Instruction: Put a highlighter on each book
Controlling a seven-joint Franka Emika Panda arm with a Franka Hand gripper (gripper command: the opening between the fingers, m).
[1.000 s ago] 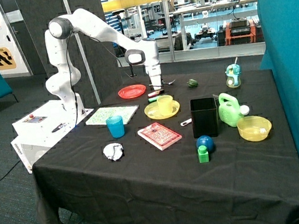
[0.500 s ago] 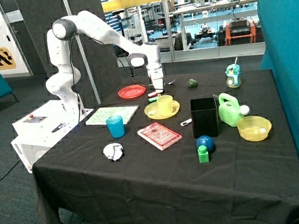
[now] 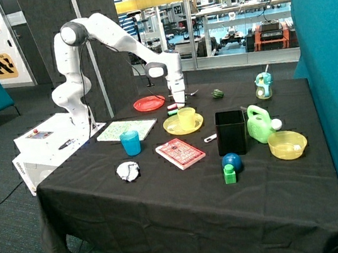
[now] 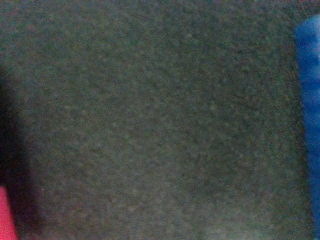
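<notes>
A matt black cloth (image 3: 187,206) covers the worktop and hangs in soft folds over its edge; close up in the wrist view the cloth (image 4: 160,120) shows a fine, slightly rough weave. The arm (image 3: 111,36) has a smooth, glossy white plastic shell. The red plate (image 3: 149,103), yellow plate (image 3: 174,126), yellow cup (image 3: 187,118), blue cup (image 3: 131,143) and yellow bowl (image 3: 287,144) look like smooth plastic with a slight shine. The black box (image 3: 231,132) is matt. The red book (image 3: 181,153) and the green speckled book (image 3: 126,129) have flat paper covers. The floor (image 3: 14,239) is rough carpet.
</notes>
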